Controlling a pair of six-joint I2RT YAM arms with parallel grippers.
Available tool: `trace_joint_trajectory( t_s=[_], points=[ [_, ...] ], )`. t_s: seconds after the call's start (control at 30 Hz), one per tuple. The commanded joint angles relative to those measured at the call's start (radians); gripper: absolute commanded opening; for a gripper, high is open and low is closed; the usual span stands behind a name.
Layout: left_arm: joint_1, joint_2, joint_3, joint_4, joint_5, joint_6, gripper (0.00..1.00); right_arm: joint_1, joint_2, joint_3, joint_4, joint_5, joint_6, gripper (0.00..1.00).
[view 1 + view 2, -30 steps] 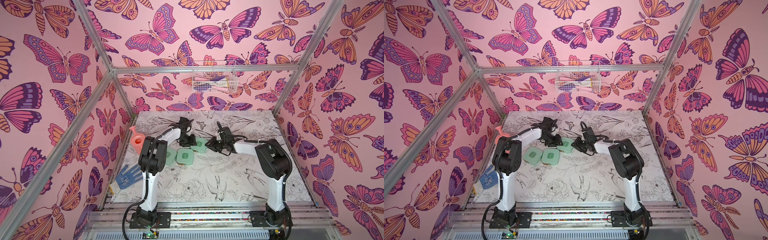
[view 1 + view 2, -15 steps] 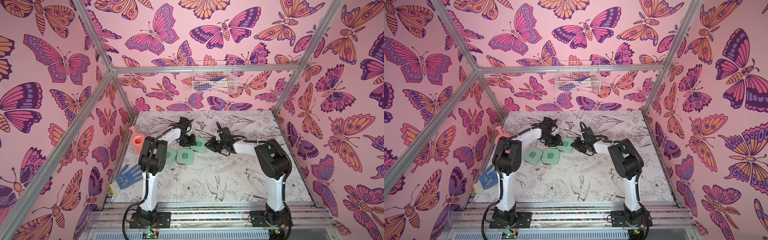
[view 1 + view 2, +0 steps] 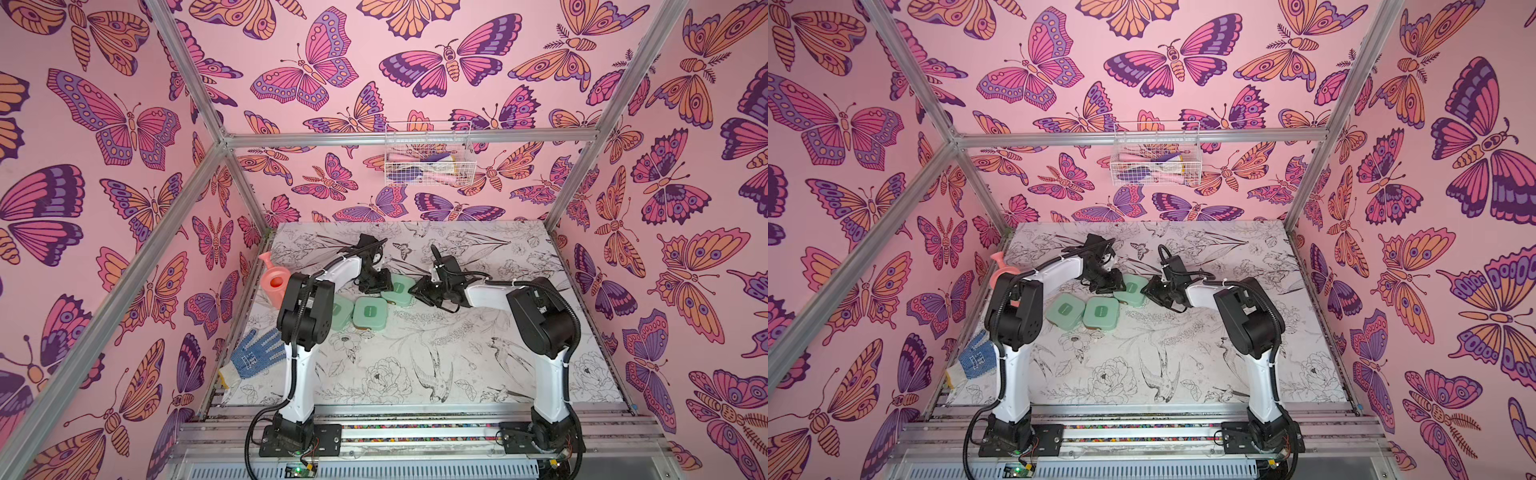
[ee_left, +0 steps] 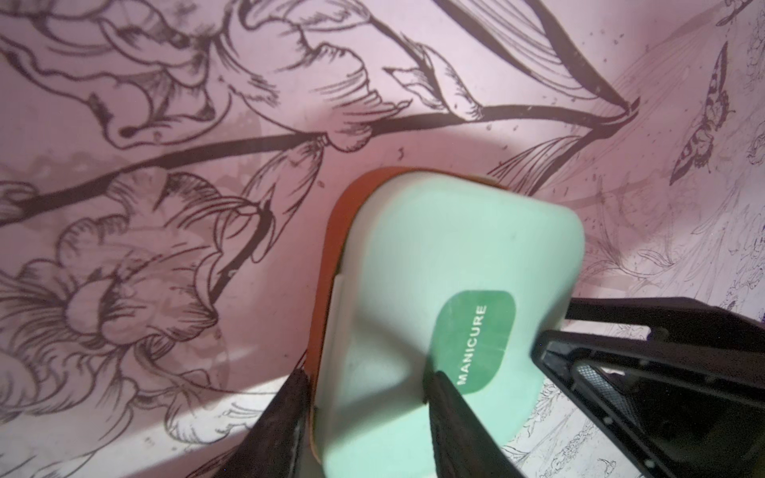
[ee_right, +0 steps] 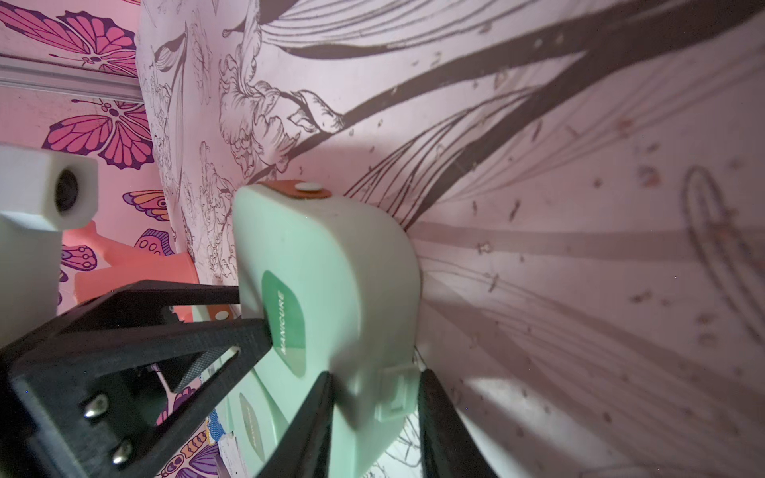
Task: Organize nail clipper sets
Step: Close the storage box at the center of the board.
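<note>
Three mint-green nail clipper cases lie left of the table's middle. The farthest case [image 3: 400,287] [image 3: 1133,289] sits between both grippers, closed, with a dark green MANICURE label. My left gripper [image 3: 376,284] [image 4: 370,374] is shut on one edge of this case [image 4: 434,248], one finger on the lid, the other along its orange underside. My right gripper [image 3: 417,291] [image 5: 376,374] is shut on the opposite edge of the case [image 5: 331,256], its fingers either side of the clasp. The other two cases [image 3: 370,312] [image 3: 341,311] lie closed side by side nearer the front. No loose clippers or tools show.
A pink watering can [image 3: 274,282] stands by the left wall behind the left arm. A blue dotted glove [image 3: 255,353] lies at the front left edge. A white wire basket [image 3: 428,160] hangs on the back wall.
</note>
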Motion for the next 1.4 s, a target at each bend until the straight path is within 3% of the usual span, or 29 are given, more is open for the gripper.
trace_joint_trajectory(
  t_s=[0.0, 0.2, 0.53, 1.37],
  points=[
    [0.000, 0.032, -0.018, -0.016, 0.002, 0.009, 0.49, 0.013, 0.032, 0.005, -0.038, 0.020, -0.009, 0.35],
    [0.000, 0.033, -0.018, -0.015, 0.002, 0.009, 0.49, 0.014, 0.025, 0.016, -0.053, 0.005, -0.013, 0.35],
    [0.000, 0.042, -0.015, -0.013, 0.007, 0.007, 0.49, 0.014, 0.022, 0.127, -0.279, 0.018, -0.125, 0.36],
    [0.000, 0.042, -0.018, -0.011, 0.010, 0.007, 0.49, 0.020, 0.066, 0.153, -0.269, 0.003, -0.108, 0.30]
  ],
)
